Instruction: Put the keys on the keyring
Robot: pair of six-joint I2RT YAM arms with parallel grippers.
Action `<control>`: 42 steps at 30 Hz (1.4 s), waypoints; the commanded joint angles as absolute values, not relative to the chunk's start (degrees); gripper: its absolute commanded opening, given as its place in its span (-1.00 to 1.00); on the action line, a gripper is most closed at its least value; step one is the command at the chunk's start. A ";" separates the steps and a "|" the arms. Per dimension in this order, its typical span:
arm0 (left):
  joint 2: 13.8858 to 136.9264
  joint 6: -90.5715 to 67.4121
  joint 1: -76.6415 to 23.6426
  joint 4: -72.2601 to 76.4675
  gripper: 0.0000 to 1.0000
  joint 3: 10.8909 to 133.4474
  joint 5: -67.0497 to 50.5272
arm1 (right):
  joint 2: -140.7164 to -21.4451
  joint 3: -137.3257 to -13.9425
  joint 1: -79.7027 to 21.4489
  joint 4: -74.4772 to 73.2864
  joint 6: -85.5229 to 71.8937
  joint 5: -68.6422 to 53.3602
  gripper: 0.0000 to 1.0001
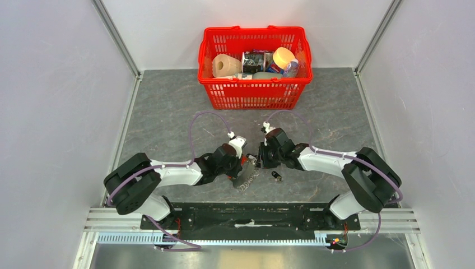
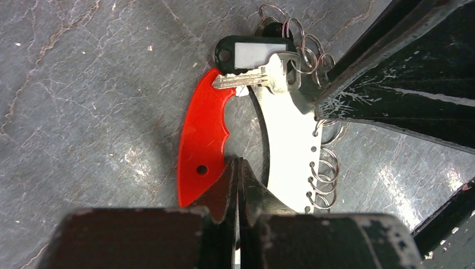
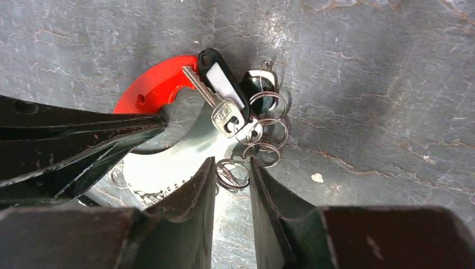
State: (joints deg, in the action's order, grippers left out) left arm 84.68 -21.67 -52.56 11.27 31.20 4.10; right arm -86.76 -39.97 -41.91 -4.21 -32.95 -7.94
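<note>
The left gripper (image 2: 236, 166) had its two fingers pressed together on the near edge of the keyring (image 2: 283, 129), right where the red strap (image 2: 199, 134) met the shiny flat plate. It looked like it was pinning the bunch down on the counter (image 2: 84, 112). The right gripper (image 3: 231, 168) had its fingers apart, and one small wire ring (image 3: 232, 175) lay in the gap between them, not squeezed. The small dark key (image 1: 276, 176) lay by itself on the counter, just beside the bunch on the right arm's side, and nothing was holding it. So I think this was the get-ready step: the bunch was held, but the key was not picked up yet. The next move would likely need the right gripper to close on the wire ring between its fingers. That looked fiddly, because the rings were thin and crowded. Only the top view showed the loose key, and the red basket (image 1: 255, 95) far back. The left wrist view showed the pinched fingers up close. The right wrist view showed the ring in the gap, plus a silver key (image 3: 224, 119) and a black tag (image 3: 221, 78) with a white label that seemed to hang on the bunch.
</note>
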 commanded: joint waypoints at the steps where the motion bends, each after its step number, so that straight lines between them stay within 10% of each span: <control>1: 83.50 -23.42 -52.38 11.25 -0.95 30.71 3.75 | -83.71 -39.11 -42.21 -1.98 -32.61 -7.93 -0.45; 42: 81.34 -23.85 -52.38 10.63 -0.95 30.00 3.27 | -85.20 -37.99 -42.18 -3.27 -34.73 -9.29 -0.52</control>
